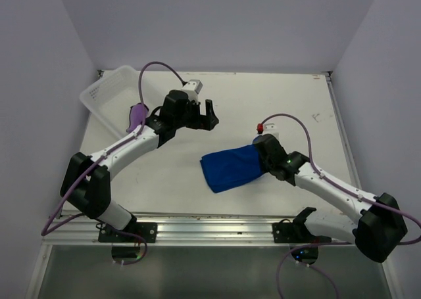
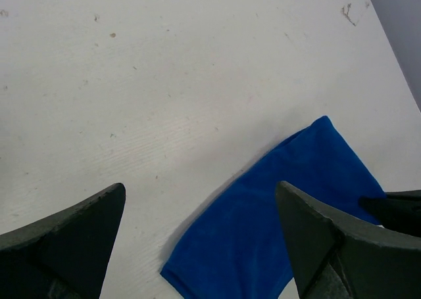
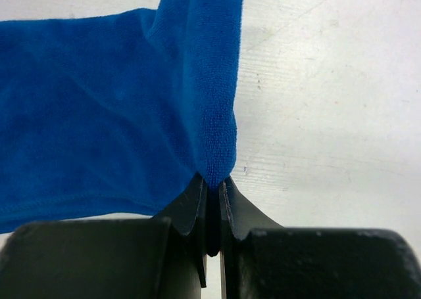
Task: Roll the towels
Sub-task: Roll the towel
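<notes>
A royal blue towel (image 1: pixel 231 168) lies folded on the white table near its middle, also seen in the left wrist view (image 2: pixel 276 220) and filling the upper left of the right wrist view (image 3: pixel 112 115). My right gripper (image 1: pixel 260 156) is shut on the blue towel's right edge, the cloth pinched between its fingertips (image 3: pixel 214 184). A purple towel (image 1: pixel 136 117) is bunched inside the basket at the far left. My left gripper (image 1: pixel 210 115) hangs open above the table, behind and left of the blue towel, with nothing between its fingers (image 2: pixel 85 227).
A white plastic basket (image 1: pixel 108 92) leans tilted at the back left corner. A red-tipped small fitting (image 1: pixel 260 127) sits on my right wrist. Grey walls close in on both sides, and a metal rail runs along the near edge.
</notes>
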You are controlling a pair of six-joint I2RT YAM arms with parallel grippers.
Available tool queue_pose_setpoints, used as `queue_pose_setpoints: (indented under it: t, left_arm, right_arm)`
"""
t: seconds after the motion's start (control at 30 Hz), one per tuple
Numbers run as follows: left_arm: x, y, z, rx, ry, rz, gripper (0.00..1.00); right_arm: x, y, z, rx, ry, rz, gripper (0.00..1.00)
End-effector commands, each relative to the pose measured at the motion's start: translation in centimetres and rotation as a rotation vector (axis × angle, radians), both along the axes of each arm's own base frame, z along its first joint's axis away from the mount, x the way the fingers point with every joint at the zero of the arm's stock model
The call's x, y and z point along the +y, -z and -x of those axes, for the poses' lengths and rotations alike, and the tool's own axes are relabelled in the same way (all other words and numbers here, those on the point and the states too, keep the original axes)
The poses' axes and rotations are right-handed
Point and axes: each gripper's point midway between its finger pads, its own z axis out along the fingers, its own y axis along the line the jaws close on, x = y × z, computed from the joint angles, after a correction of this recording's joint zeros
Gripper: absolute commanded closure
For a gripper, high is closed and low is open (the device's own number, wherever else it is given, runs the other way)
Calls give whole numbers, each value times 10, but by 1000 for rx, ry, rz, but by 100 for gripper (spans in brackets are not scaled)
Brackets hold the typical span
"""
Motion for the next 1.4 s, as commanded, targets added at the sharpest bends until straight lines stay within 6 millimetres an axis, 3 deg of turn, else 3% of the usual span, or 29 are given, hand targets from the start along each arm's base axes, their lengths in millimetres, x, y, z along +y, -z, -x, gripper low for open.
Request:
queue_pose_setpoints:
  t: [0.0, 0.23, 0.37, 0.6, 0.77, 1.0, 1.2, 1.37]
  left_arm:
    - [10, -6, -5, -40, -16, -22, 0]
    - [21, -4, -12, -24, -42, -10, 0]
    - [20, -3, -11, -17, -35, 1, 0]
    - [9, -4, -7, 20, 9, 105, 0]
    - [-17, -7, -1, 76, 116, 258, 1]
    - [-50, -36, 1, 84, 205, 400, 5]
    - [-84, -37, 18, 105, 293, 464, 18]
    - [-99, -31, 23, 136, 356, 484, 34]
  right_arm:
    - [-5, -10, 2, -24, -33, 141, 100]
    - [12, -3, 1, -58, -115, 272, 100]
    - [17, 5, 1, -27, -143, 356, 100]
    - [47, 0, 2, -72, -239, 374, 100]
    - [60, 4, 6, -93, -311, 437, 100]
    - [58, 9, 4, -86, -338, 626, 100]
    - [63, 18, 6, -58, -390, 723, 100]
    - [66, 30, 8, -19, -433, 785, 100]
